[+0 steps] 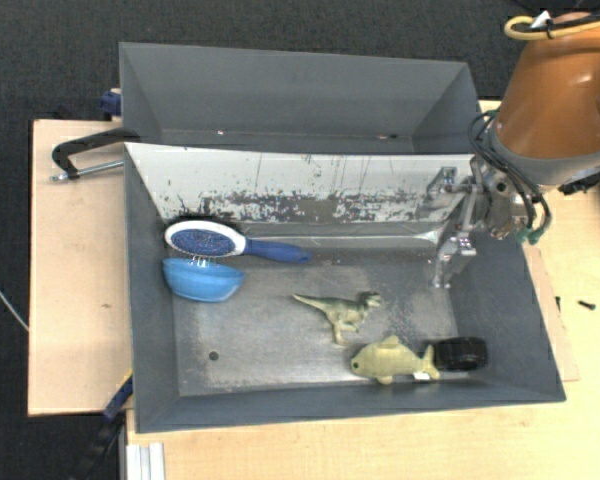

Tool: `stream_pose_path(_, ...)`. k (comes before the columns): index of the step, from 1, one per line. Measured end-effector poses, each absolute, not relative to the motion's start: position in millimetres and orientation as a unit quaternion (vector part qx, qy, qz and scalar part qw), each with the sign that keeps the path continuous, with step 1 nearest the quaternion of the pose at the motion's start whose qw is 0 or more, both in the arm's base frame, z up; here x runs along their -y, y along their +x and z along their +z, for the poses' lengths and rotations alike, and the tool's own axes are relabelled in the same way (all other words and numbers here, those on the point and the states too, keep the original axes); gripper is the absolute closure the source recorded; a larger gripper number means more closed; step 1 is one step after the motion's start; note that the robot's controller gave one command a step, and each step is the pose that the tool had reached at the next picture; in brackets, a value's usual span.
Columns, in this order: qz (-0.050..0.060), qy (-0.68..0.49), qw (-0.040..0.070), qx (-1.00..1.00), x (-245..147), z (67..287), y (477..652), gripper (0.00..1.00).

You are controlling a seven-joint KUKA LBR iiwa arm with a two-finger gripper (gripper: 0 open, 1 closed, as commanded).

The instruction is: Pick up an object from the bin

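Status: pick not done, nothing is lifted. Every item lies on the floor of the bin (280, 98). Using the toy dinosaur (342, 311) as reference, a green one lying on its side about mid-floor: the gripper (450, 263) hangs to its right and a bit further back, close to the right wall and near the back edge of the floor, under the arm's orange cover (560, 88). It is not over any item; bare floor is below it. Fingers: can't tell whether they are spread or pressed together, the angle doesn't show a gap, and nothing from the bin is seen between them. No target is committed yet, so candidates by closeness. The dinosaur is near the gripper, apart from it. A yellow-green fish toy (390, 361) lies just in front of the dinosaur and slightly right. A small black block (460, 353) touches the fish's tail end, right of and in front of the dinosaur, roughly straight forward of the gripper. Well left of the dinosaur are a blue hairbrush (215, 239), head to the left and handle pointing back toward the dinosaur, and a blue bowl (202, 280) right against the brush head. My read: early stage. Left to do: move over one item, descend, close, lift. The black block or the dinosaur looks like the shortest reach.
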State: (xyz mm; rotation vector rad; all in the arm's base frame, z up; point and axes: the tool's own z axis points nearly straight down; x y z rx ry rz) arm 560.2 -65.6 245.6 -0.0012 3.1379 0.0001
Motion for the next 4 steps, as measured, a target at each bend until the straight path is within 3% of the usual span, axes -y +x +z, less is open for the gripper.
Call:
stream_pose_path(1,0.001,-0.053,-0.002,-0.999,32,141,592.2,0.00)
stream_pose_path(2,-0.001,-0.146,0.007,-0.989,24,76,522.0,0.00)
stream_pose_path(3,0.000,-0.146,0.008,-0.989,23,75,521.5,1.00)
stream_pose_path(4,-0.001,-0.231,0.007,-0.973,24,244,517.7,1.00)
